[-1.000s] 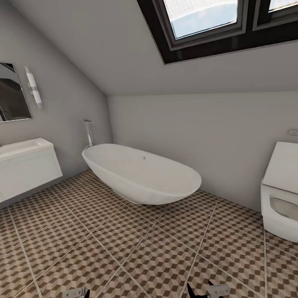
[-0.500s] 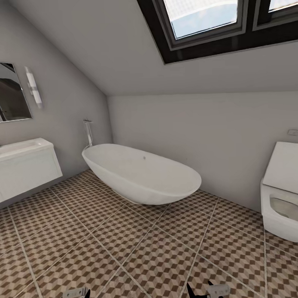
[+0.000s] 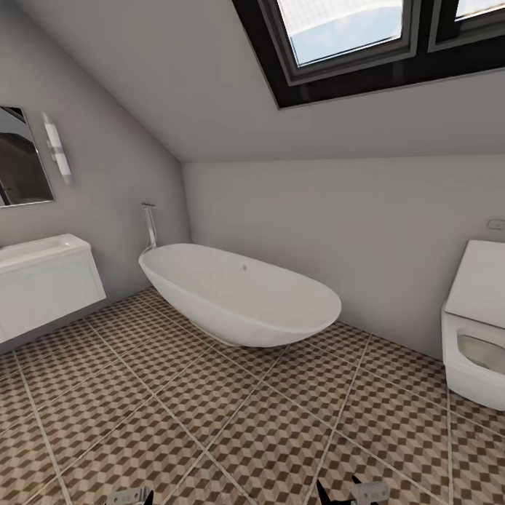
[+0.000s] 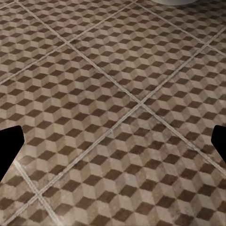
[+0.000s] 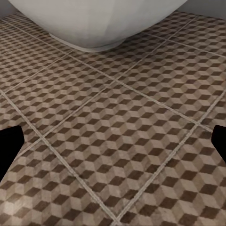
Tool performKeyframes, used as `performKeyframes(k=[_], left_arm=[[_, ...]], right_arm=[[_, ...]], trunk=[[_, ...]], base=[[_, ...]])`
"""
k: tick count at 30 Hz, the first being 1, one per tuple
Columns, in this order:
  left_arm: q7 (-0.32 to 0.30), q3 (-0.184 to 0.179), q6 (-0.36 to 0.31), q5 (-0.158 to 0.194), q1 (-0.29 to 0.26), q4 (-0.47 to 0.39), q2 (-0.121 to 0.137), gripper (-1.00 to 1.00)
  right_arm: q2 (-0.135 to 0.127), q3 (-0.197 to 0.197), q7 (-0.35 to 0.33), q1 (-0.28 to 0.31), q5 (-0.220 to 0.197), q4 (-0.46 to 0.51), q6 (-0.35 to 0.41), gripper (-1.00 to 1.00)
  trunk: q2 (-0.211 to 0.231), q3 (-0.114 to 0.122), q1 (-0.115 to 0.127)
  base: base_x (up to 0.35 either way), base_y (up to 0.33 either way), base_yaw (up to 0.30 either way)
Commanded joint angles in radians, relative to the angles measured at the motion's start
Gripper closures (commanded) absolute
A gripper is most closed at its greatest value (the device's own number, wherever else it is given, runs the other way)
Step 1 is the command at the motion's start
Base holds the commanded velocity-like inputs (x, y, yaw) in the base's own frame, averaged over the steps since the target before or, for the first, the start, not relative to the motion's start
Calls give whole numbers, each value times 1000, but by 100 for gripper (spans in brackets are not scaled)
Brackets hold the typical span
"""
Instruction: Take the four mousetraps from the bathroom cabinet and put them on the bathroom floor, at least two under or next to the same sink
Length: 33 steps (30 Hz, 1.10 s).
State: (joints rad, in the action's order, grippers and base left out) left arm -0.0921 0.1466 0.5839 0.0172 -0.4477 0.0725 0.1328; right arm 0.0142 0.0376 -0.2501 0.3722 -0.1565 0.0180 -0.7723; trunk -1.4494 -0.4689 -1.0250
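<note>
The mousetraps and the cabinet are out of view. The bathroom floor (image 3: 237, 428) of brown-and-beige cube tiles spreads ahead. The bathroom sink (image 3: 34, 253), a white basin on a white wall-hung unit, is at the far left. At the head view's lower edge my left gripper (image 3: 123, 504) and right gripper (image 3: 353, 494) hang low over the tiles. In the left wrist view the left gripper (image 4: 114, 143) is open over bare floor (image 4: 117, 94). In the right wrist view the right gripper (image 5: 114, 145) is open too, with nothing between its fingers.
An oval white bathtub (image 3: 239, 293) stands ahead against the back wall, with a floor-standing tap (image 3: 150, 227) at its left end; its underside (image 5: 99, 23) shows in the right wrist view. A white toilet (image 3: 481, 346) is at the right. A mirror (image 3: 12, 155) hangs above the sink.
</note>
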Motion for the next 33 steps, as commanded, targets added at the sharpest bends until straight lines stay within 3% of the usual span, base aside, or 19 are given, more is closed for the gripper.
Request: performKeyframes(k=[1, 33], left_arm=[[-9, 8, 5, 2, -2, 4, 1, -100], [-9, 8, 4, 1, -2, 4, -5, -100]], right_arm=[[0, 4, -7, 1, -11, -1, -2, -100], [10, 4, -11, 2, -11, 0, 1, -100]], trunk=[[-1, -1, 0], [-1, -1, 0]], base=[[0, 0, 0], [0, 0, 0]])
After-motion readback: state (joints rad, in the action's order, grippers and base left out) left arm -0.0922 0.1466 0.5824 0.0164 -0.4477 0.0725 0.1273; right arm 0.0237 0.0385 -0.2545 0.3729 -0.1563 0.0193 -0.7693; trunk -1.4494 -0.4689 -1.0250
